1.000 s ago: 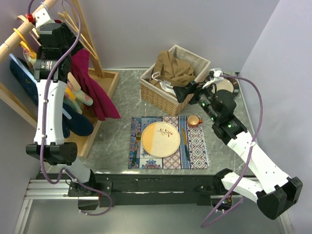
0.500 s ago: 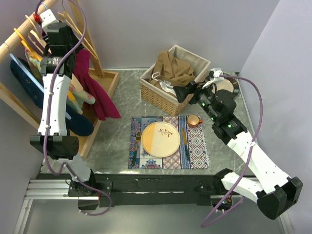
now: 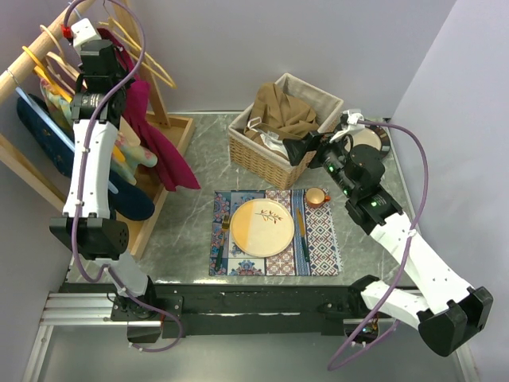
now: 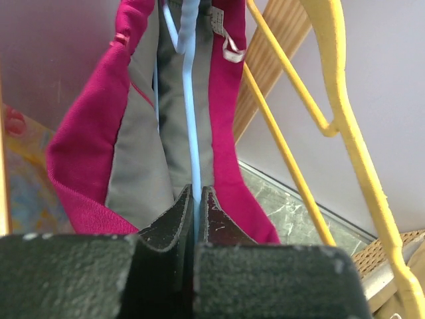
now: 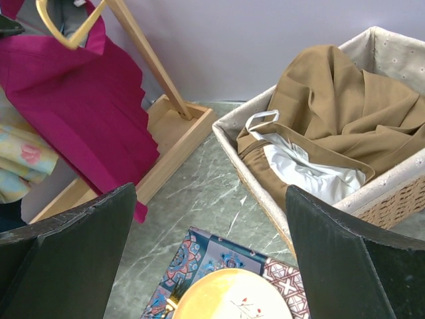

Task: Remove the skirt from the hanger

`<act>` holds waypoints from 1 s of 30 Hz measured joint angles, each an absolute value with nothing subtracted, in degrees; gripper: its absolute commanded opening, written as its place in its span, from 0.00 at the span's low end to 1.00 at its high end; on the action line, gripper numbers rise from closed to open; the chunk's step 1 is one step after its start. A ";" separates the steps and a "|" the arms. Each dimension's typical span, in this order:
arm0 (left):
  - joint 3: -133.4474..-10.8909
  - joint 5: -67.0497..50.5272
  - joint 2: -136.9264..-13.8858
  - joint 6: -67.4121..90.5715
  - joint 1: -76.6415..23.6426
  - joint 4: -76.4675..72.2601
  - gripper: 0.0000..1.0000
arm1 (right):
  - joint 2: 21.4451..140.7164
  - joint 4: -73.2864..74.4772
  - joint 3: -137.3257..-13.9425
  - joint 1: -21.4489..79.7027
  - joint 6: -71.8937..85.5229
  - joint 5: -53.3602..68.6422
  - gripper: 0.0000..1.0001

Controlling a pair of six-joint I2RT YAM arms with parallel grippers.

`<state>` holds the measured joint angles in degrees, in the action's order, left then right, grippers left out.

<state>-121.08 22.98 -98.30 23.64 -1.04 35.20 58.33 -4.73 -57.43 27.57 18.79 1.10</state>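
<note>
We note: left claw clenched on thin blue hanger arm inside magenta skirt waist. Skirt hangs well left of basket. Right claw released, beside basket.

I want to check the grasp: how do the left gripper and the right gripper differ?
The left gripper is shut on a light blue hanger arm inside the magenta skirt; the right gripper is open and empty. The left gripper is up at the clothes rack; the right gripper is beside the basket. Both have black fingers.
</note>
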 measured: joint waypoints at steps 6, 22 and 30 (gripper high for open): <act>-121.19 21.39 -97.49 23.42 -1.06 35.53 0.01 | 58.54 -4.73 -57.43 27.57 18.98 1.45 1.00; -125.49 20.45 -91.20 22.96 -2.61 37.32 0.01 | 54.26 -4.80 -57.43 27.57 19.70 1.98 1.00; -125.49 19.29 -89.97 23.05 -2.72 38.83 0.01 | 54.26 -4.75 -57.43 27.70 20.14 1.98 1.00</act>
